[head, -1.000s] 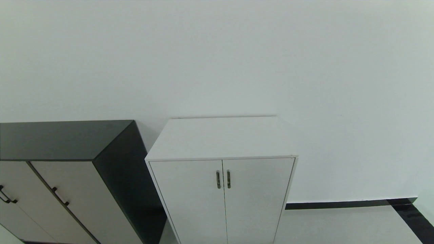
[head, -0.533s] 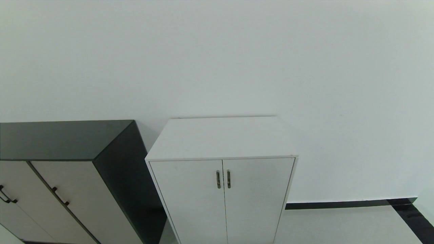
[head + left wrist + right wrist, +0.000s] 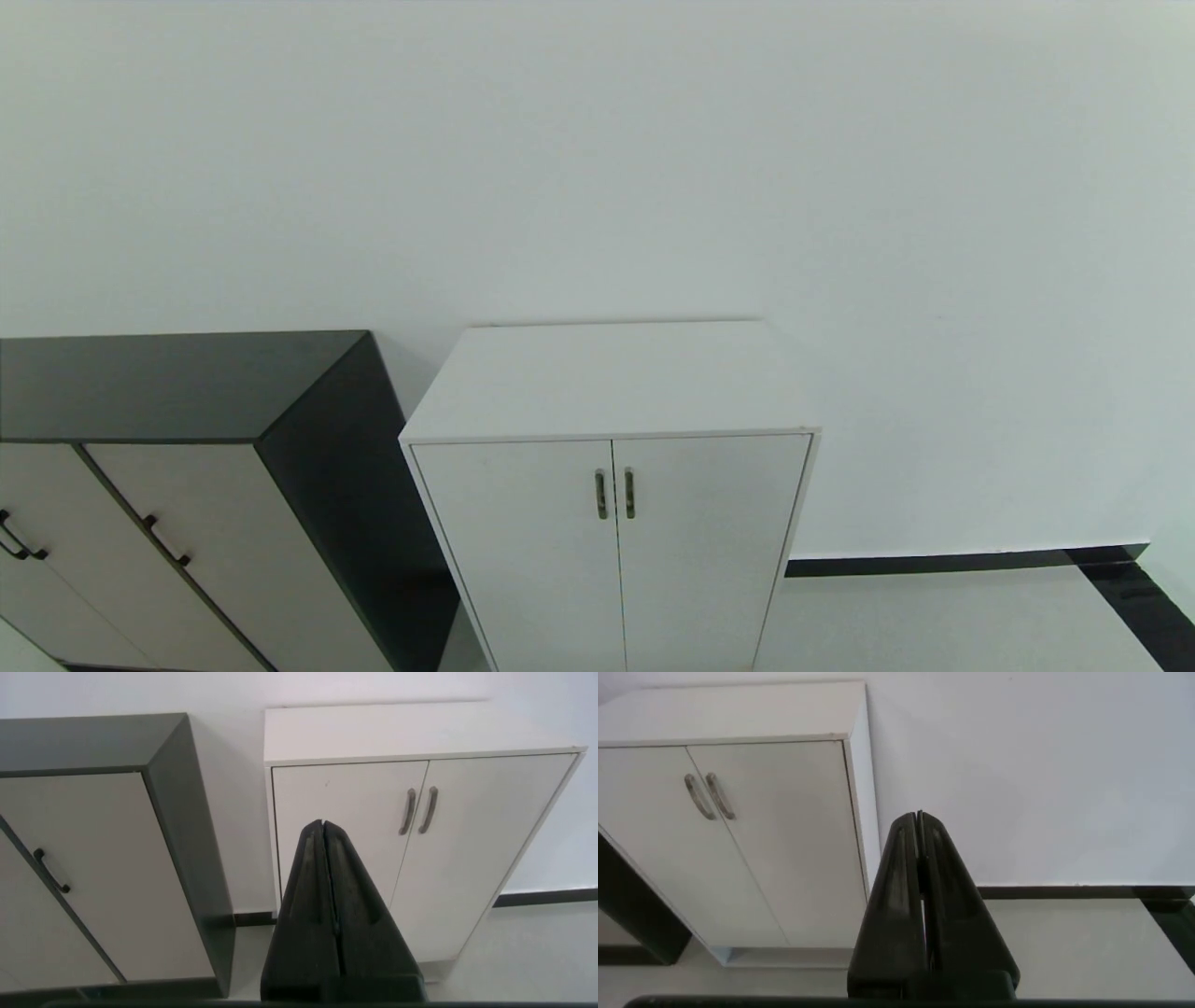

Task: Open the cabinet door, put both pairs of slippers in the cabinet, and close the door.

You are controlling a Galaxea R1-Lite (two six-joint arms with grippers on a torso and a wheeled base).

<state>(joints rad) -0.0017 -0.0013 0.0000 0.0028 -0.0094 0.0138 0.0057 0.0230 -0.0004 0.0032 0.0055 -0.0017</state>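
The white cabinet (image 3: pixel 611 541) stood against a plain white wall (image 3: pixel 840 187), both doors shut, with a dark cabinet (image 3: pixel 187 387) just beside it. A black skirting strip (image 3: pixel 934 564) edged the pale floor (image 3: pixel 934 625). The left gripper (image 3: pixel 323 829) and right gripper (image 3: pixel 920 819) faced the cabinet, jaws pressed together, empty.

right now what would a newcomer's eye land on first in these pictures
First, the white cabinet standing against the bare wall, its doors shut and its two handles side by side at the middle seam. Next, the dark-topped cabinet close on its left. The left gripper and the right gripper are both shut, short of the white cabinet.
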